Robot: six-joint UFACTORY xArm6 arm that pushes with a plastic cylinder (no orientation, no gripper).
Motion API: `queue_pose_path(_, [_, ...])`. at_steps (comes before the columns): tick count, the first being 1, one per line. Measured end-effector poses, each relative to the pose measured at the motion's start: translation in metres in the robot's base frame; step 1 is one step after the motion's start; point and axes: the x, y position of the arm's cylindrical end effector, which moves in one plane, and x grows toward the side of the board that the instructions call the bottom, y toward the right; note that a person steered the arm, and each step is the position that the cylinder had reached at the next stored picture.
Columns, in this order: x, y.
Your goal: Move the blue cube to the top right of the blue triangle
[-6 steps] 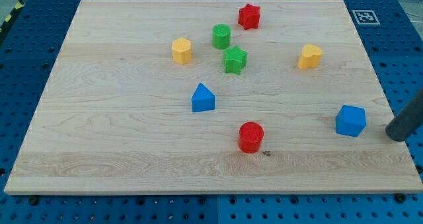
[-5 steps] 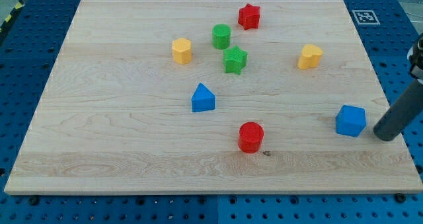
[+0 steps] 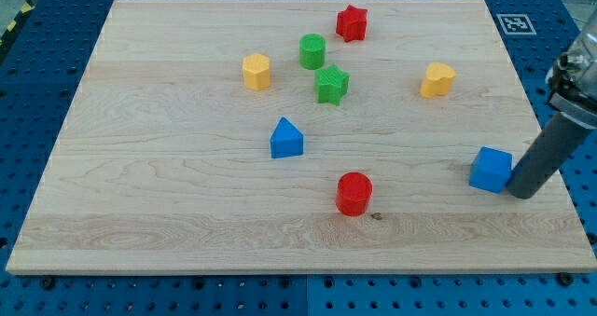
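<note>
Touching the blue cube [image 3: 491, 170] from the view's right, my tip [image 3: 521, 194] has no fingers; board edge [image 3: 550, 158] near, red round block [image 3: 354, 193] well left.

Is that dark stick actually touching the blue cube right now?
Touching, as far as the camera view shows: my tip sits flush against the right side of the blue cube, with no board visible between them.

You see a pale, smooth-grained wooden bench [image 3: 168, 167]; the blue cube [image 3: 491, 170] looks matt plastic, the rod matt dark.
</note>
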Motion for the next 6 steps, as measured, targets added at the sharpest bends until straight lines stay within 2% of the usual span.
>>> queue_pose_path(3, [-0.004, -0.019])
queue_pose_path(6, [-0.046, -0.032])
